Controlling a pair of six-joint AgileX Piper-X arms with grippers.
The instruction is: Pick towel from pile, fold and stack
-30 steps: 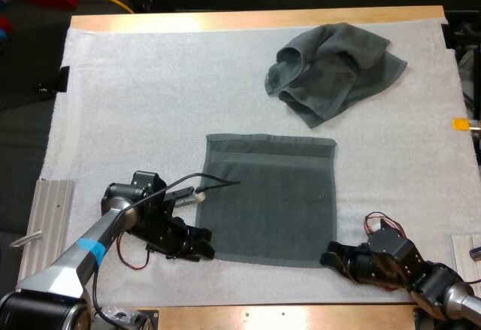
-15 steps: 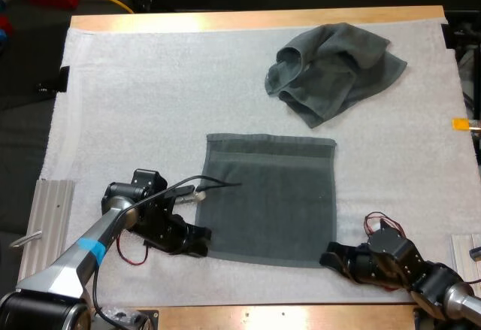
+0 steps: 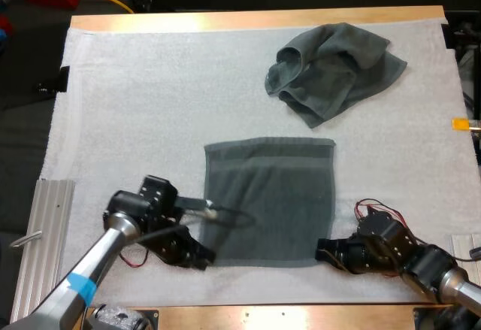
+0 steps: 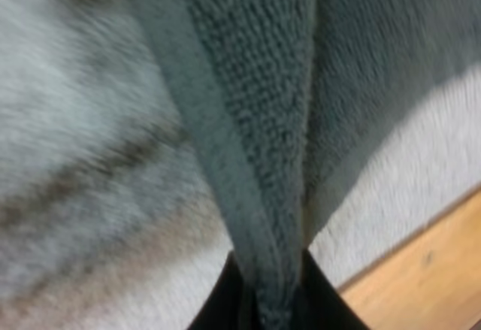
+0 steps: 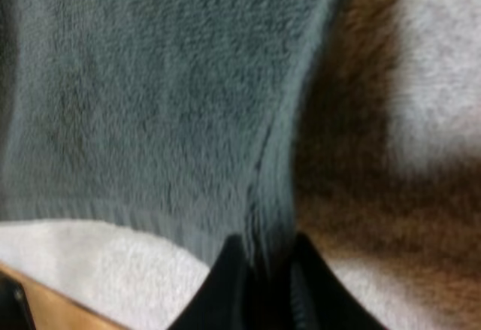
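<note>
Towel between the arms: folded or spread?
Spread, not folded: the towel lies as one flat square on the mat, left end effector and right end effector pinching its near corners.

**Robotics lab bench**

This is a robotics lab. A left arm (image 3: 105,243) and a right arm (image 3: 430,264) reach over a wooden table (image 3: 248,20) covered by a white mat (image 3: 150,97). A ribbed aluminium rail (image 3: 46,217) runs along its edge, and a flat towel (image 3: 270,195) and a crumpled towel (image 3: 331,67) lie on the mat.
</note>
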